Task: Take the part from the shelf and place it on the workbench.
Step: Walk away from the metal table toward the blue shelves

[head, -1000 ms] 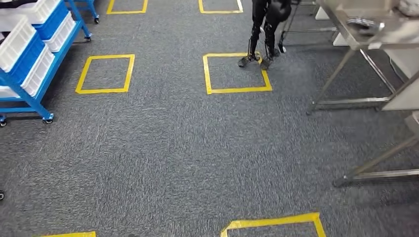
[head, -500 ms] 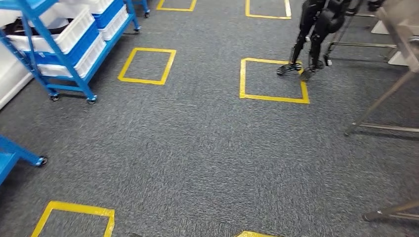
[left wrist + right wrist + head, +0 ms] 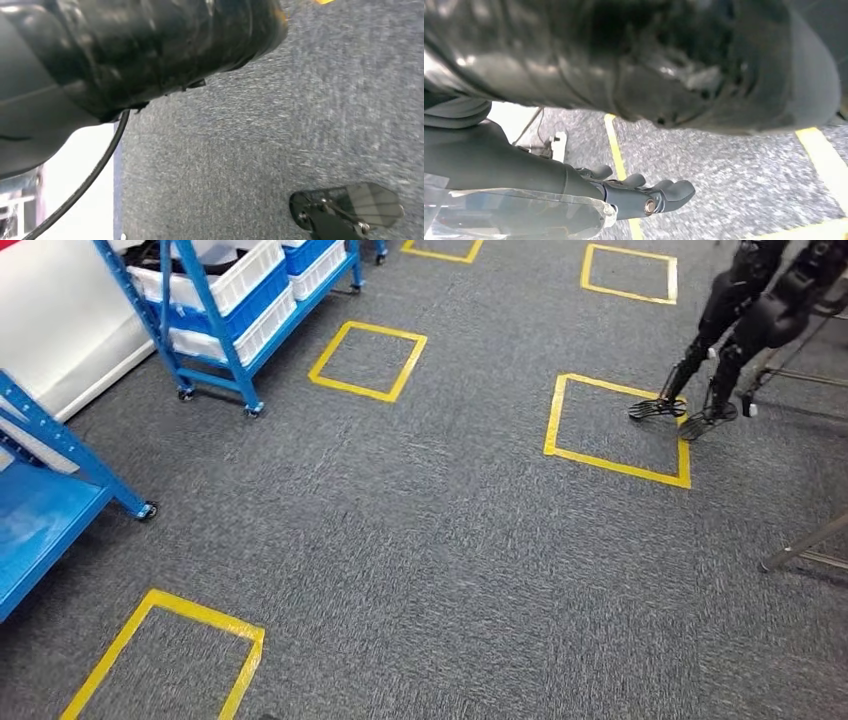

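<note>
A blue wheeled shelf (image 3: 225,315) stands at the far left on grey carpet, its tiers holding white and blue bins (image 3: 215,285).

blue shelf (image 3: 232,300) cut off at top, contents perhaps bins, unclear

no readable text, labels, brands, numbers or signs on anything

Grey speckled carpet (image 3: 420,540), yellow tape squares (image 3: 367,360), blue shelf (image 3: 215,325), seemingly white bins (image 3: 245,275).
</note>
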Tool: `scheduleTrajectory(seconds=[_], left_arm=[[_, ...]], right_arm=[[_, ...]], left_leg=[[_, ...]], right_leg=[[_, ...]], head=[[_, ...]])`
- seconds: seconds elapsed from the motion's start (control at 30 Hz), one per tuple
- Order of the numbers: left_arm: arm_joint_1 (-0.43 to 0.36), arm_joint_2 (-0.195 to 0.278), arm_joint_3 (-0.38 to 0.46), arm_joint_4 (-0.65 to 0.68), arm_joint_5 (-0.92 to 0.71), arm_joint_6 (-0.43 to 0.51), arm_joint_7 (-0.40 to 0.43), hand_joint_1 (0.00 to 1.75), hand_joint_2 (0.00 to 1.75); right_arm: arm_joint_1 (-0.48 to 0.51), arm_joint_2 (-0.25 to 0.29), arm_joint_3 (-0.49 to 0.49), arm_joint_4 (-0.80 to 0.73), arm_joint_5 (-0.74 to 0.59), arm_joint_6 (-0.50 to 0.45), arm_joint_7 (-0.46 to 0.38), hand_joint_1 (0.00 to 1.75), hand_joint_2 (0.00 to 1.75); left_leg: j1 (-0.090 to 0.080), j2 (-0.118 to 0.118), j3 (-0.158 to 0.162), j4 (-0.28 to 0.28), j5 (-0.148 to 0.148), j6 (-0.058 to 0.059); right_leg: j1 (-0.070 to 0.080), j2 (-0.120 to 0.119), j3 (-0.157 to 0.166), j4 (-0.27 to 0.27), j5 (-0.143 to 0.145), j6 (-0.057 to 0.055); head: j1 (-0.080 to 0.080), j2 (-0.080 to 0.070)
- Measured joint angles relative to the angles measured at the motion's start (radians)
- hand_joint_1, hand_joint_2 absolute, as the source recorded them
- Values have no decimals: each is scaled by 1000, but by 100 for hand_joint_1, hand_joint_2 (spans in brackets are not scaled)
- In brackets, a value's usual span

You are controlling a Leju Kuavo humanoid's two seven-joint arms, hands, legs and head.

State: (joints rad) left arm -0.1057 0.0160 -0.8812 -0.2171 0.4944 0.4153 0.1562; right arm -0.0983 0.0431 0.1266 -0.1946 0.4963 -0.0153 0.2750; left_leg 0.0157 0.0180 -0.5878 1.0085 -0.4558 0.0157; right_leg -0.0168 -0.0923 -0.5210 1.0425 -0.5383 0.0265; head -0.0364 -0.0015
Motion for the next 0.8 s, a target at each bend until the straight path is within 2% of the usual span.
scheduleTrajectory(seconds=[0.07, 0.1, 0.13, 0.17, 0.2, 0.23, 0.3, 0.33, 0.37, 0.4, 0.43, 0.47, 0.53, 0.57, 0.6, 0.63, 0.67, 0.7, 0.73, 0.8], left_arm=[[-3, 0, 0, 0, 0, 0, 0, 0, 0], [-5, 0, 0, 0, 0, -1, 1, 0, 0], [-6, 0, 0, 0, 1, -1, 1, 0, 0], [-5, 0, 0, 0, 1, -1, 1, 0, 0], [-4, 0, 0, 0, 1, -1, 1, 0, 0], [-3, 0, 0, 0, 2, -1, 1, 0, 0], [-3, -1, 0, 0, 2, -1, 1, 0, 0], [-4, -1, 0, 0, 2, -2, 1, 0, 0], [-5, -1, 0, 0, 2, -2, 1, 0, 0], [-5, -1, 0, 0, 3, -2, 1, 0, 0], [-3, -1, 0, 0, 3, -2, 1, 0, 0], [-1, 0, 0, 0, 3, -3, 1, 0, 0], [1, 1, 0, 0, 4, -5, 1, 0, 0], [0, 0, 0, 0, 5, -7, 1, 0, 0], [-2, 0, 0, 0, 6, -9, 1, 0, 0], [-3, -1, 0, 0, 7, -11, 1, 0, 0], [-4, -1, 0, 0, 7, -11, 1, 0, 0], [-3, -1, 0, 0, 7, -12, 1, 0, 0], [-2, 0, 0, 0, 8, -12, 1, 0, 0], [-3, 0, 0, 0, 8, -12, 1, 0, 0]], right_arm=[[1, 0, 0, 0, 0, 0, 0, 0, 0], [2, 0, 0, 0, -1, 0, 0, 0, 0], [5, 0, 0, 1, -1, 0, 0, 0, 0], [7, 0, -1, 1, -1, 0, 0, 0, 0], [9, 0, -1, 1, -1, 0, 0, 0, 0], [10, 0, -1, 1, -1, 0, 0, 0, 0], [10, -1, -1, 1, -1, 0, 0, 0, 0], [9, -2, -1, 1, -1, 0, 0, 0, 0], [9, -3, -2, 1, -2, 0, 0, 0, 0], [8, -3, -2, 1, -2, 0, 0, 0, 0], [7, -3, -2, 1, -3, 0, 0, 0, 0], [6, -3, -2, 1, -4, 0, 0, 0, 0], [6, -3, -2, 1, -5, 0, 1, 0, 0], [7, -4, -2, 2, -5, 0, 1, 0, 0], [8, -4, -2, 2, -5, 1, 1, 0, 0], [9, -4, -2, 2, -5, 2, 1, 0, 0], [10, -4, -2, 2, -4, 3, 1, 0, 0], [10, -4, -2, 2, -4, 4, 1, 0, 0], [10, -4, -2, 2, -2, 5, 1, 0, 0], [9, -4, -2, 2, 0, 5, 1, 0, 0]], left_leg=[[1, -20, 1, -4, 4, 9], [0, -33, -1, -4, 5, 11], [-2, -47, -1, -4, 5, 13], [-3, -62, -1, -4, 6, 13], [-4, -77, 0, -3, 6, 13], [-4, -92, 0, -2, 6, 13], [-5, -120, -2, 4, 5, 9], [-4, -133, -7, 6, 5, 4], [-2, -145, -11, 8, 6, -2], [-1, -158, -15, 7, 9, -11], [2, -170, -18, 5, 12, -18], [1, -163, -22, 8, 10, -25], [-2, -108, -49, 58, -21, -33], [-2, -72, -75, 111, -50, -36], [0, -50, -107, 176, -81, -39], [2, -40, -135, 232, -102, -43], [4, -34, -150, 264, -107, -46], [5, -28, -147, 260, -95, -48], [6, -19, -122, 218, -68, -49], [2, 27, -47, 86, -12, -44]], right_leg=[[-2, 59, -48, 104, -59, 3], [-2, 75, -82, 173, -88, 3], [-2, 82, -110, 226, -103, 2], [-2, 85, -126, 250, -100, 1], [-2, 88, -123, 235, -76, -2], [-2, 97, -105, 185, -37, -5], [-3, 147, -55, 56, 27, -15], [-3, 170, -39, 14, 41, -19], [-2, 185, -31, -7, 43, -22], [0, 182, -29, -12, 41, -25], [-1, 168, -26, -16, 43, -30], [-2, 154, -20, -23, 47, -36], [-7, 124, -11, -36, 53, -49], [-4, 108, -9, -38, 53, -53], [-3, 91, -8, -38, 52, -56], [-1, 74, -8, -38, 50, -58], [0, 57, -7, -37, 48, -58], [0, 41, -5, -36, 45, -57], [-1, 28, -2, -35, 42, -54], [2, 4, 5, -31, 31, -45]], head=[[7, 0], [8, 0], [9, 0], [9, 0], [9, 0], [9, 0], [9, 0], [9, 0], [9, 0], [8, 0], [9, 0], [8, 0], [2, 0], [-1, 0], [-3, 0], [-3, 0], [-3, 0], [-4, 0], [-4, 0], [-5, 0]])
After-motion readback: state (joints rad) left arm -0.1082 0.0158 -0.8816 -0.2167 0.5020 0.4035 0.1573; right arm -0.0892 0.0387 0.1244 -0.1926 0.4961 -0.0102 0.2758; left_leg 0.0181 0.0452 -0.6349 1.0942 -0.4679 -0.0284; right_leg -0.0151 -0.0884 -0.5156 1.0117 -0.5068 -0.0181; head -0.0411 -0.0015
